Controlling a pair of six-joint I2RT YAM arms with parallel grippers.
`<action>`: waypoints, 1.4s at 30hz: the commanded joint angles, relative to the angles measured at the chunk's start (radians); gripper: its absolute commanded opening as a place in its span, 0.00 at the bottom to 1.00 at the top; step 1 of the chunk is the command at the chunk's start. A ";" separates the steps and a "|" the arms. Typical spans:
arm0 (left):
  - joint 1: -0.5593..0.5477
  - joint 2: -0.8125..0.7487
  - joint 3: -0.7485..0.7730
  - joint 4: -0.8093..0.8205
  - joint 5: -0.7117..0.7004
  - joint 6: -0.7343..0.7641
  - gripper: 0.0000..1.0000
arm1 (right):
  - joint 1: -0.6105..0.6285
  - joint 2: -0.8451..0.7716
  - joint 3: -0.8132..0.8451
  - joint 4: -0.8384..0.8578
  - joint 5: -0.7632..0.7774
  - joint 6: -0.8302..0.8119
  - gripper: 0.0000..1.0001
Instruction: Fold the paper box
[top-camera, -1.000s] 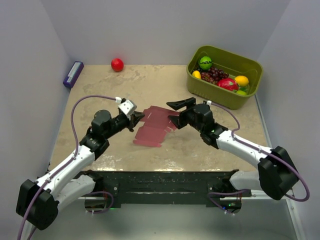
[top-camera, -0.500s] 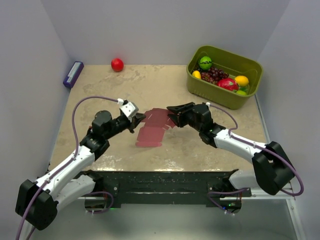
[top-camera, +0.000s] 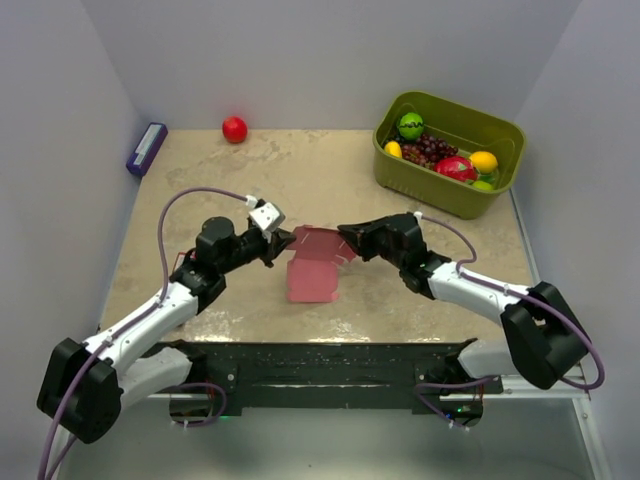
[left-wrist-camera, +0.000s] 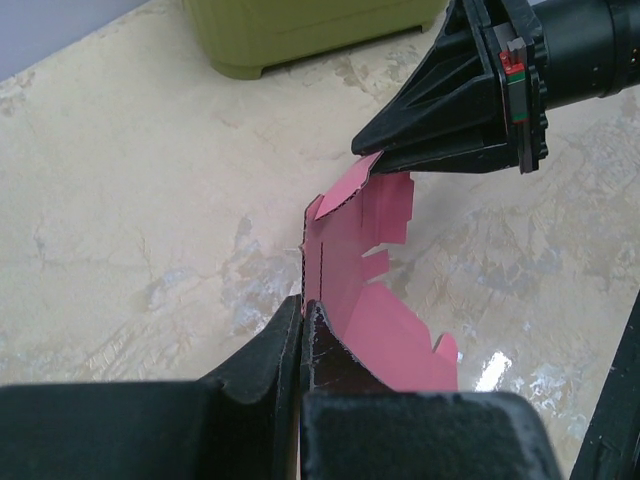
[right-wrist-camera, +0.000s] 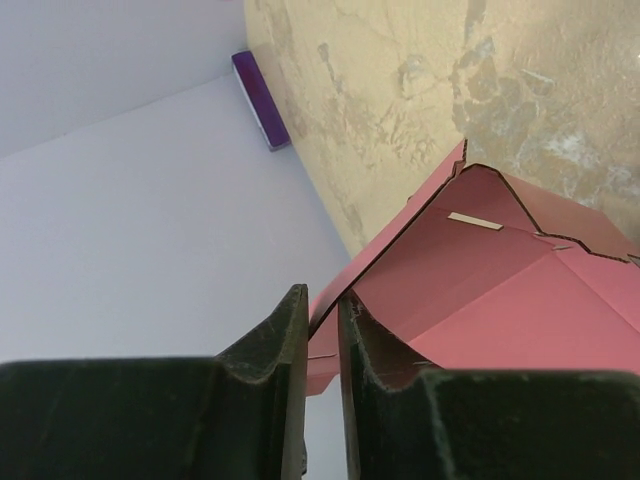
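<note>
paper box (top-camera: 313, 275) in left fingers (left-wrist-camera: 265, 360), right fingers (right-wrist-camera: 275, 340)

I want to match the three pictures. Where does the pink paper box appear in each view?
Top external: the paper box is at the centre, held above the table.
Left wrist: the paper box is at centre, towards the bottom edge.
Right wrist: the paper box fills the lower right.
Shared landmark: the marbled beige table, seen in all three views.
</note>
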 joint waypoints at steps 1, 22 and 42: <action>0.008 0.058 0.044 0.005 0.023 -0.011 0.00 | 0.003 0.020 -0.016 0.052 0.003 -0.019 0.05; 0.050 0.124 0.175 -0.133 0.035 0.035 0.63 | 0.003 0.072 -0.053 0.124 0.070 -0.035 0.00; -0.019 0.281 0.220 -0.155 0.121 0.125 0.56 | 0.005 0.068 -0.054 0.101 0.070 -0.045 0.00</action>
